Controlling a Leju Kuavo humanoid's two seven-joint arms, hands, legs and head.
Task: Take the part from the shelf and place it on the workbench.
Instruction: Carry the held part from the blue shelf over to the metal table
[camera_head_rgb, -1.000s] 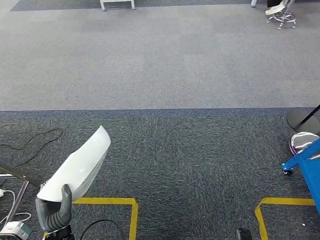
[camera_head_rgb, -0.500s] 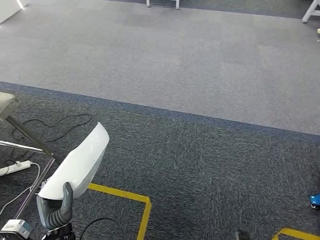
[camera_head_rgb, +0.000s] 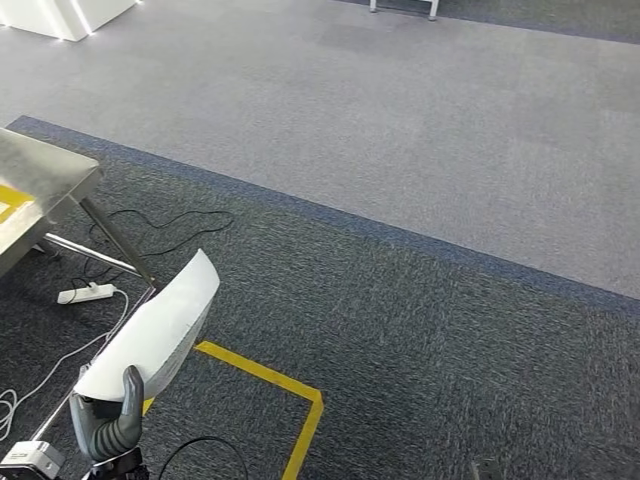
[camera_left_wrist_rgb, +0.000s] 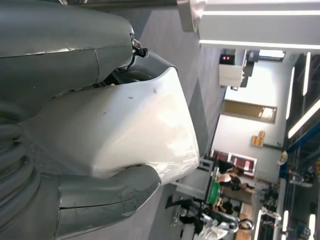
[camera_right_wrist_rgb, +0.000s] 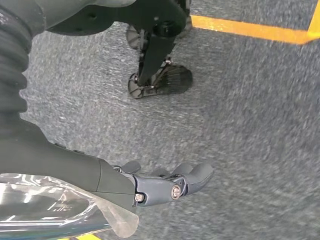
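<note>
The part is a long, curved white shell, tilted up over the floor at the lower left of the head view. My left hand grips its near end, thumb wrapped over the edge. In the left wrist view the white part lies between the grey thumb and the fingers. The metal workbench with a yellow mark on its top stands at the left edge, apart from the part. My right hand hangs over the carpet with its fingers stretched out and nothing in them.
A white power strip and black cables lie under the workbench. Yellow floor tape makes a corner on the dark carpet ahead. A lighter grey carpet stretches beyond. A small grey device sits at the lower left.
The whole view has swung left: the workbench has come into view at the left and the blue cart has gone off the right. The part stays in my left hand.
</note>
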